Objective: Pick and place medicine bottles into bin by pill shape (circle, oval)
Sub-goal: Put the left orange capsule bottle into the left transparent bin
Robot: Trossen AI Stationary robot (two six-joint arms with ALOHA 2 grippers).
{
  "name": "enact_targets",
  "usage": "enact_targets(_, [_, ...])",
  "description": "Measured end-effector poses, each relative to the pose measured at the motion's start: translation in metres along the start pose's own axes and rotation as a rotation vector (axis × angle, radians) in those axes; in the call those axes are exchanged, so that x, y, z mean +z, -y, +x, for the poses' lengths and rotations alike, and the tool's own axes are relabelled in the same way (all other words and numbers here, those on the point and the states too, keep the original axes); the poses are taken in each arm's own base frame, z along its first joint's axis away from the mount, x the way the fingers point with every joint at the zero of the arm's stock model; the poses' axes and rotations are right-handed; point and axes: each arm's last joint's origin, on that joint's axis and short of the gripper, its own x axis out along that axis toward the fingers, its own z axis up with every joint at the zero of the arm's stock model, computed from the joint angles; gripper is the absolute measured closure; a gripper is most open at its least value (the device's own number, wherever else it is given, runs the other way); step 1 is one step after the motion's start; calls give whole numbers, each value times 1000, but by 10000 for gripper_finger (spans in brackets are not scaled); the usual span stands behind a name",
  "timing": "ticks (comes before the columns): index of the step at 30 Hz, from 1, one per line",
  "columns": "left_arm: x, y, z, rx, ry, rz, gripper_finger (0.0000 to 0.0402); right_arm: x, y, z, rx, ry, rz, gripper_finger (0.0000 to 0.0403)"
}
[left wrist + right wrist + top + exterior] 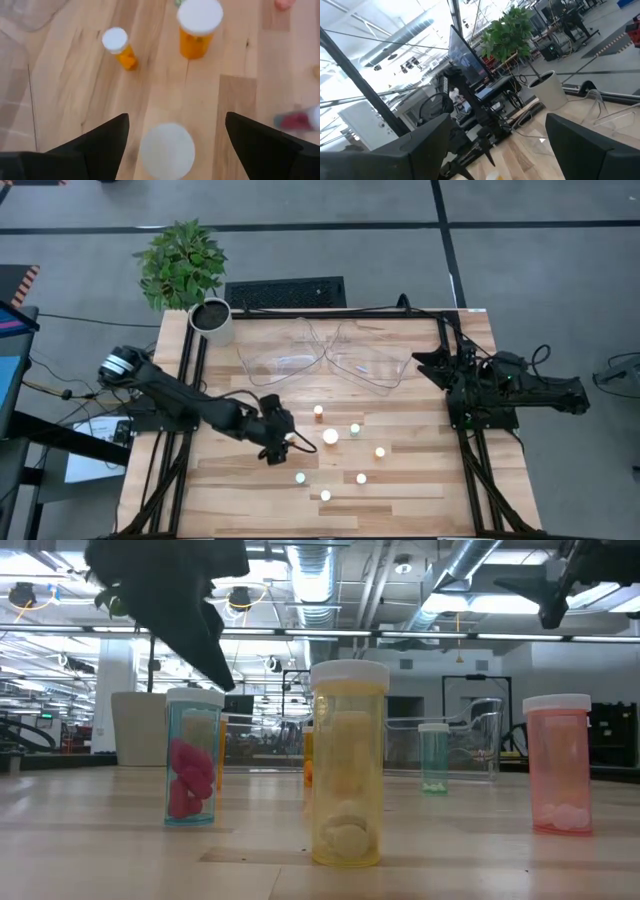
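Observation:
Several small medicine bottles with white caps stand on the wooden table (230, 500), among them a wide-capped orange one (330, 436) and a smaller orange one (319, 411). My left gripper (285, 442) is open, pointing down over one bottle; its white cap (166, 150) shows between my two fingers (176, 117), with a gap on each side. The wide-capped orange bottle (200, 25) and the smaller one (120, 47) stand beyond it. My right gripper (432, 368) waits open and empty at the table's right side, and it also shows in its own wrist view (496, 120).
Two clear plastic bins (285, 355) (370, 362) stand side by side at the table's far middle. A white pot with a green plant (210, 320) stands at the far left corner. A bottle with pink pills (193, 755) and a yellow one (348, 775) stand nearer the front edge.

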Motion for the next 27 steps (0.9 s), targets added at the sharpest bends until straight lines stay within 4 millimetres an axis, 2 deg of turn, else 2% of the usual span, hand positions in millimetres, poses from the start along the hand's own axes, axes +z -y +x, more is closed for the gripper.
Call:
enact_targets(9, [-12,-11,14,5,-77,-38,78,-1,0,0,-2,-11,-1,69])
enact_targets(15, [-13,-15,18,-25,-89,-60,81,-1,1,0,-6,-16,-2,69])
enact_targets(27, [-18,-12,31,-48,-149,-7,169,-2,1,0,-8,-21,-2,69])
